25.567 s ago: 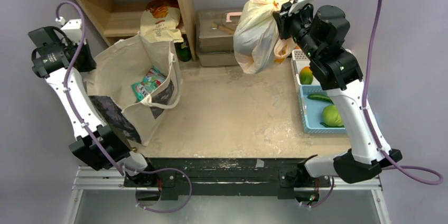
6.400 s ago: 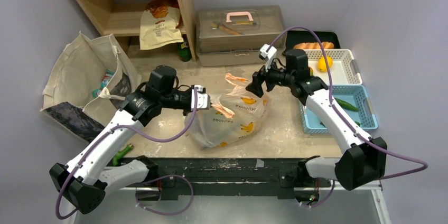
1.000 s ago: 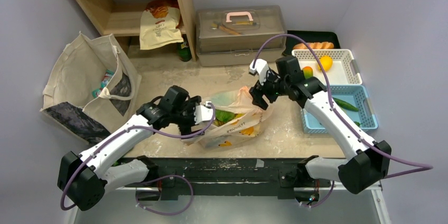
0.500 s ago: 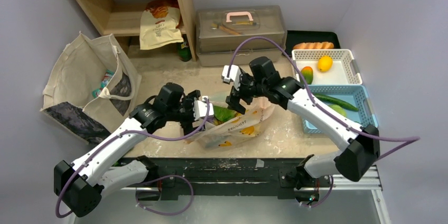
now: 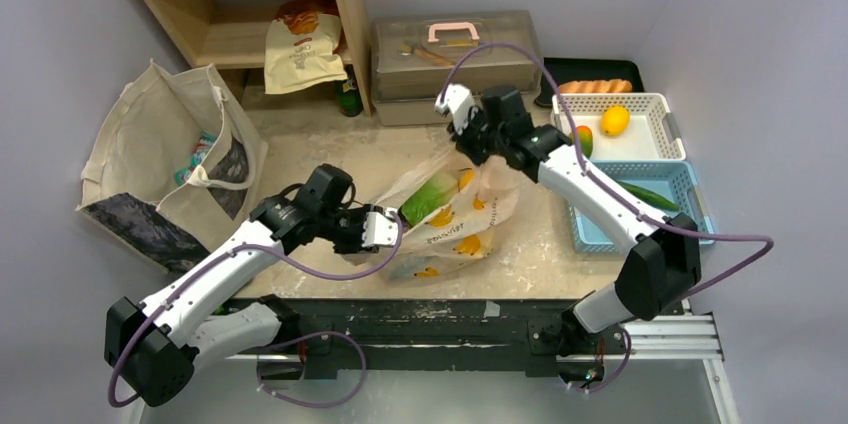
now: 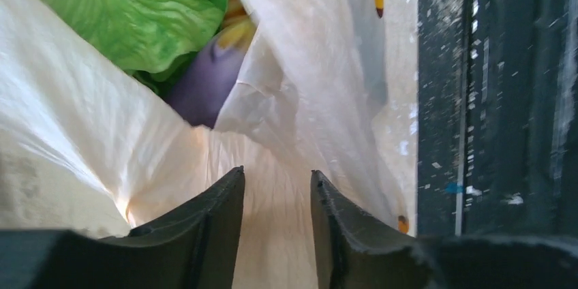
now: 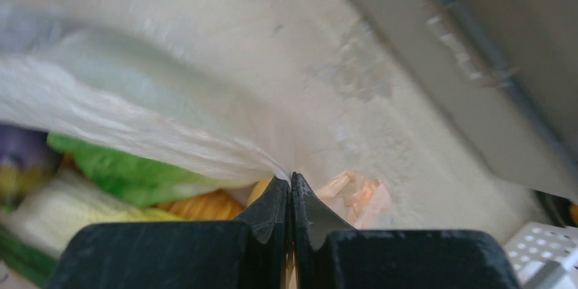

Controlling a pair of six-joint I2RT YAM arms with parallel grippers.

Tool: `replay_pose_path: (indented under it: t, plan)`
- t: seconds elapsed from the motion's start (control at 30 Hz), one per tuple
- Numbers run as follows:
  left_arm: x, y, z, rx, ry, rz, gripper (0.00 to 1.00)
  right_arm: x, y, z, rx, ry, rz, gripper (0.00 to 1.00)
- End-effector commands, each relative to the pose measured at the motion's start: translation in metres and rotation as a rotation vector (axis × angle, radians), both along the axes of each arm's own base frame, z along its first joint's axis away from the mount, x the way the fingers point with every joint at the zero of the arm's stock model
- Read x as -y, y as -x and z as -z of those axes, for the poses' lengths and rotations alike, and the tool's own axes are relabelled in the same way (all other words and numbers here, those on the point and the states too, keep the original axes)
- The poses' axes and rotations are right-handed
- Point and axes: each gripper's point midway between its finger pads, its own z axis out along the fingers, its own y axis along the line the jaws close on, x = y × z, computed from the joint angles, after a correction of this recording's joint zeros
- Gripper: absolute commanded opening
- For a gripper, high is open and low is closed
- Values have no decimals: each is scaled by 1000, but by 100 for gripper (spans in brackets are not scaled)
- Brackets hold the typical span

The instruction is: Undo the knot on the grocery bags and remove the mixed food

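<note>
- Right gripper [image 7: 292, 185], jaws shut, is pinching the grocery bag's [image 5: 455, 234] far rim.
- Left gripper [image 6: 276, 178], jaws narrow, is straddling its near rim.
- Mouth-opening is underway; next, clamp and spread.

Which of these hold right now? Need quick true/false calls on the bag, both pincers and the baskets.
1. The right pincer is shut on the bag's plastic. True.
2. The bag is tied shut. False: its mouth gapes, with a green leafy vegetable showing inside.
3. The yellow fruit lies in the blue basket. False: it lies in the white basket; the blue one holds a cucumber.
4. The left pincer has a gap between its fingers, with bag plastic in it. True.
</note>
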Motion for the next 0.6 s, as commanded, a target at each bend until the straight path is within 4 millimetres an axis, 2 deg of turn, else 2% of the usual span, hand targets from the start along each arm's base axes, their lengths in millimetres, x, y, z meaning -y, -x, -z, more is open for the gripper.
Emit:
replay_pose_path:
  t: [0.0,0.1,0.17,0.2,0.27,0.33,0.4,0.47,0.5,0.53,0.57]
  plan:
    - [-1,-14,-5,88,-54,69,33,3,-55,-121,185,-304,222,0]
    - [-6,-14,-12,75,-68,62,30,11,-57,-161,235,-413,261,0]
    - [-11,-9,-12,79,-73,67,29,16,-49,-175,265,-448,262,0]
    - [-14,-7,-10,85,-78,74,29,21,-46,-174,269,-450,271,0]
    - [-20,-4,-3,100,-97,82,28,28,-37,-157,238,-427,269,0]
    - [-24,-2,6,92,-115,77,28,31,-24,-124,185,-388,245,0]
    - [-25,4,13,50,-118,78,27,35,-10,-76,118,-297,201,0]
    - [-19,9,11,-3,-88,65,28,44,0,-33,20,-180,191,0]
    - [-14,11,8,-25,-62,53,31,50,5,-19,-20,-127,189,6]
    - [-8,12,3,-48,-30,42,36,54,8,-16,-37,-94,176,25]
    - [-2,15,-2,-76,4,28,43,54,9,-21,-33,-92,164,43]
